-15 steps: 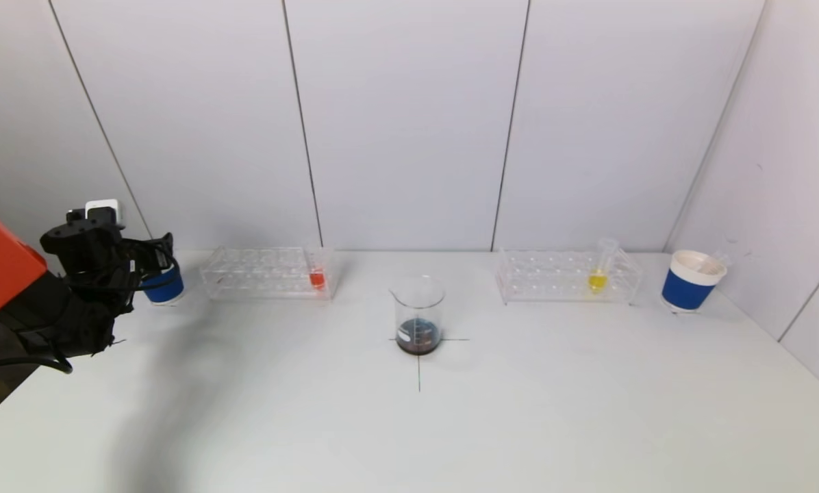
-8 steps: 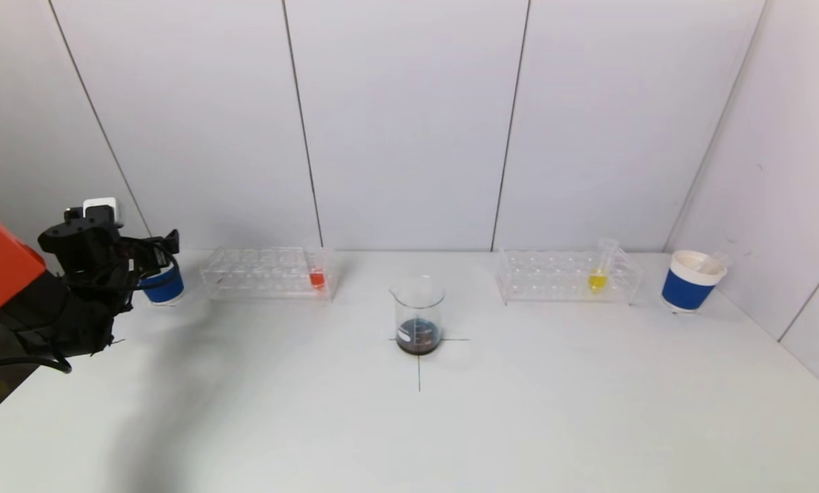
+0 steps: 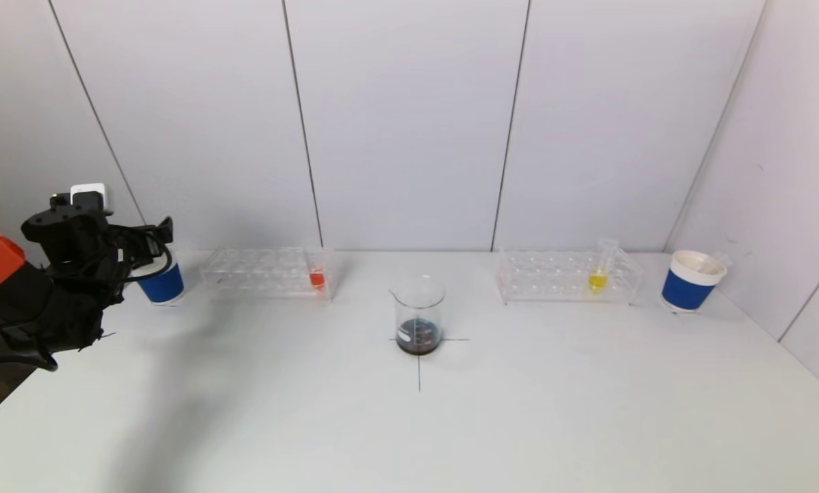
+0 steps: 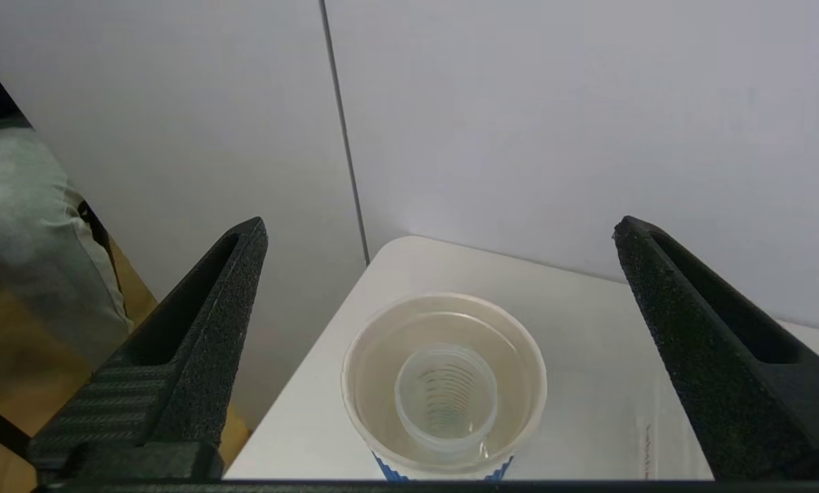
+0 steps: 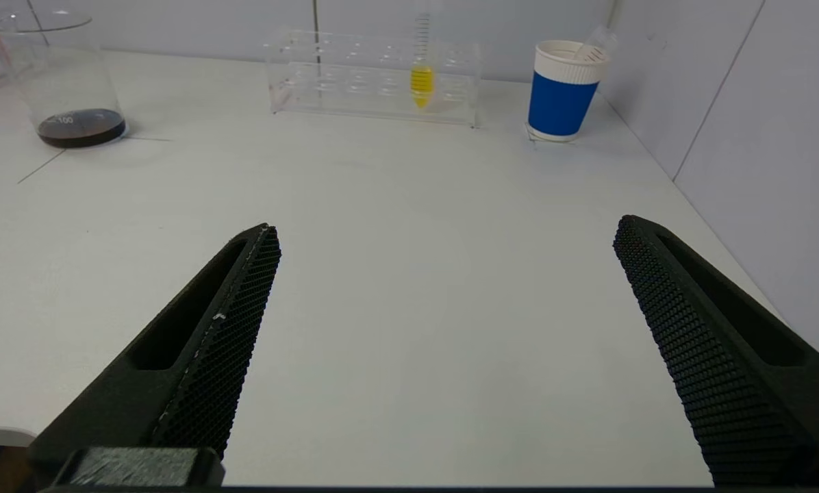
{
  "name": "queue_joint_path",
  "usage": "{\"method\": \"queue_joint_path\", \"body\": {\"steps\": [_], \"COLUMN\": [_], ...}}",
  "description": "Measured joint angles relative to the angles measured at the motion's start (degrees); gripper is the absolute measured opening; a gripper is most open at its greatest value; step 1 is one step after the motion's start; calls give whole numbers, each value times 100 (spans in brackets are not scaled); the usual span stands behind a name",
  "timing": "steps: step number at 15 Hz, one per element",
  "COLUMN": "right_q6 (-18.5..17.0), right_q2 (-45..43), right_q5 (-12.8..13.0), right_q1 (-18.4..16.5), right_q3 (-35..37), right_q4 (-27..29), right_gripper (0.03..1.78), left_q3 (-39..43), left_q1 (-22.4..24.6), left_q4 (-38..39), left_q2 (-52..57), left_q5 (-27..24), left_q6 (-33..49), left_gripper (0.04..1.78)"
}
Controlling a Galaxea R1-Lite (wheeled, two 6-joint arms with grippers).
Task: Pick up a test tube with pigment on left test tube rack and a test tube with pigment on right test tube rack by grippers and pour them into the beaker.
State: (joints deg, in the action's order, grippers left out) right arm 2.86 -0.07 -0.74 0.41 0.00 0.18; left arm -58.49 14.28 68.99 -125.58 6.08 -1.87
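My left gripper (image 4: 440, 236) hangs above the blue paper cup (image 4: 444, 387) at the far left end of the table (image 3: 409, 424), its two fingers (image 4: 197, 335) spread wide with nothing between them. Directly beneath the gap, inside the cup, I see an empty clear tube (image 4: 446, 400) lying in it mouth up; it touches neither finger.

To the right of that gripper sits the left test tube rack (image 3: 269, 272), and the test tube with red pigment (image 3: 317, 274) stands at the end of the rack farthest from the gripper. Farther right again, at the centre cross on the table, the beaker (image 3: 418, 315) holds a shallow dark liquid.

My right gripper (image 5: 444, 236) is well above the bare near part of the table, fingers (image 5: 207, 356) fully apart and holding nothing. Well ahead of it stands the right test tube rack (image 5: 375, 75) with the test tube of yellow pigment (image 5: 420, 79) upright in it. Beyond the rack's right end is a second blue cup (image 5: 562, 92); something clear leans out of its rim, possibly another tube, though I can't make it out.
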Motion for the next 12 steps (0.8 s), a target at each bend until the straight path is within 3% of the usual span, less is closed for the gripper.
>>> {"method": "queue_joint_path", "body": {"steps": [7, 12], "right_q6": [-2, -2], "right_q2": [0, 0], "right_q5": [0, 0], "right_q1": [0, 0], "right_q3": [0, 0], "right_q4": [0, 0], "right_gripper": [177, 177], "left_q3": [1079, 1936], "left_q1": [-541, -1097], "left_q4": [-302, -1537], "left_q2": [2009, 4647], "left_q5": [-2, -5], "left_q6": [2, 41], "left_gripper": [176, 176]}}
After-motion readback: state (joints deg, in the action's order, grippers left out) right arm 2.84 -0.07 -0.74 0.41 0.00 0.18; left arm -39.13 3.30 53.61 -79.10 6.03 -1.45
